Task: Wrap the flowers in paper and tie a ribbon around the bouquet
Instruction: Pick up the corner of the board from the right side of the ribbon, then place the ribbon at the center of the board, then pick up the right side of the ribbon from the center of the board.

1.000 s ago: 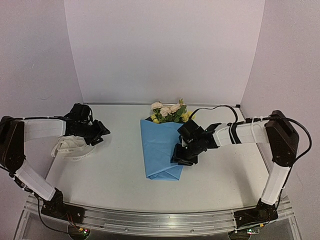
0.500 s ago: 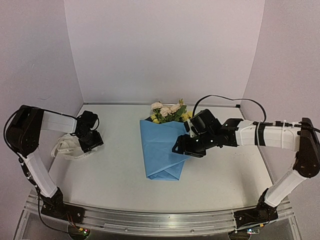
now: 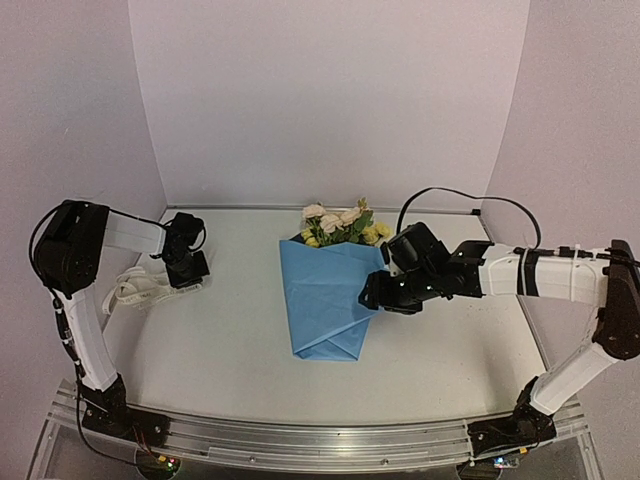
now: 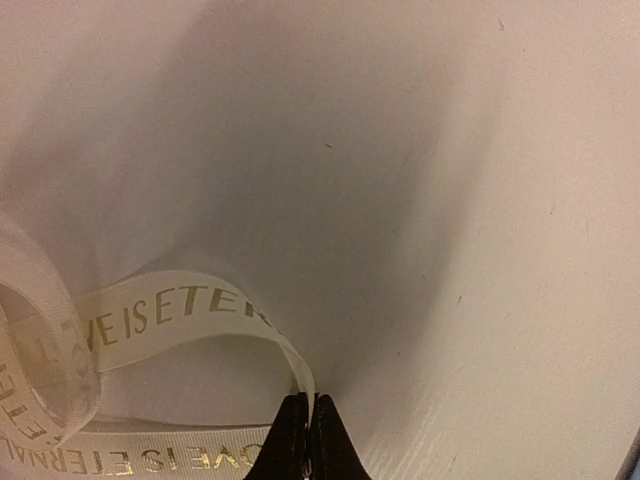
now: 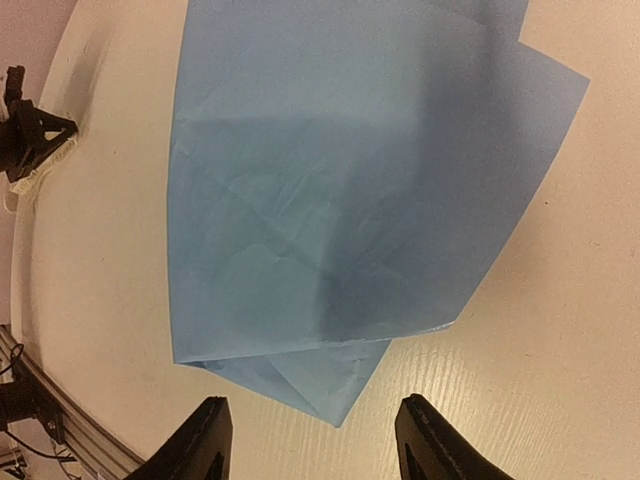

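The bouquet of yellow and cream blooms in a light blue paper cone lies at centre frame on the white table. At left, the cream lettered ribbon is pinched in the clenched left gripper. The right gripper hangs spread and empty over the cone's right edge.

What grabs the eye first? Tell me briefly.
A light blue paper cone topped with yellow and cream blooms lies centred on the white table. At far left, the left claw is pinched shut on a cream lettered ribbon; the right claw hangs open at the cone's right edge.
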Robot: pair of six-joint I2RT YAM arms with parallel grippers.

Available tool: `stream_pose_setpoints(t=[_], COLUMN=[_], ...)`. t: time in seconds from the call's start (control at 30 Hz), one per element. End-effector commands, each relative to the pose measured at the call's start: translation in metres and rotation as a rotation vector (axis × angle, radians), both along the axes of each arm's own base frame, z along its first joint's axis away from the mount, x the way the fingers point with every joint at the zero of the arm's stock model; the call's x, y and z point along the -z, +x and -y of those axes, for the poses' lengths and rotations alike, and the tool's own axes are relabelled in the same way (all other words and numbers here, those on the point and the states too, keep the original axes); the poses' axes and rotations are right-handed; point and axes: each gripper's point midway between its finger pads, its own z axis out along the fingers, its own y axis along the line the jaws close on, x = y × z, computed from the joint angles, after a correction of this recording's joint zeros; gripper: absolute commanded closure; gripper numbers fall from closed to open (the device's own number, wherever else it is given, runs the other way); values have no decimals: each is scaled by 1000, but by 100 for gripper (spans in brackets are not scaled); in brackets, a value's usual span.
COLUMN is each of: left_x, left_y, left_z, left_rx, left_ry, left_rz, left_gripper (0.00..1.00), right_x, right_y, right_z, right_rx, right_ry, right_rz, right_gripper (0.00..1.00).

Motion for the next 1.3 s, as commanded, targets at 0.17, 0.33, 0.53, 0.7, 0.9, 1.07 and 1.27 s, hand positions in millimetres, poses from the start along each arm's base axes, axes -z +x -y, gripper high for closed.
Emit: stream_pose_setpoints(t=[0.17,0.33,0.53,0.7,0.9,1.07,1.27], left_x=[-83,-130,-134,-105,-96,-88,-87], left_y=[-66,-187,-195,-125,-91,-76,-69], left_z=[188,292,266,158,69,39,19], left_rx=[605,1036,923,369,81,9,-14], left_ry=[-321,-514,-499,-328,-320,-344,-358], left_rz=[82,110,172,112,155,134,133], left_gripper=[100,97,47,43,43,42,43], right_x=[-37,-54,-59,-56,-42,-13,31], right_y=[16,18,30,37,5,-45,-87], right_z=[25,43,17,-10,-56,-99,-110], right_rx=[89,133,70,14,-202,-383,-474], right_ry=[-35,-55,-57,-43,-52,-101,-198], right_rz=[110,171,148,98,38,-39,-99], right_gripper=[56,48,44,43,41,44,50])
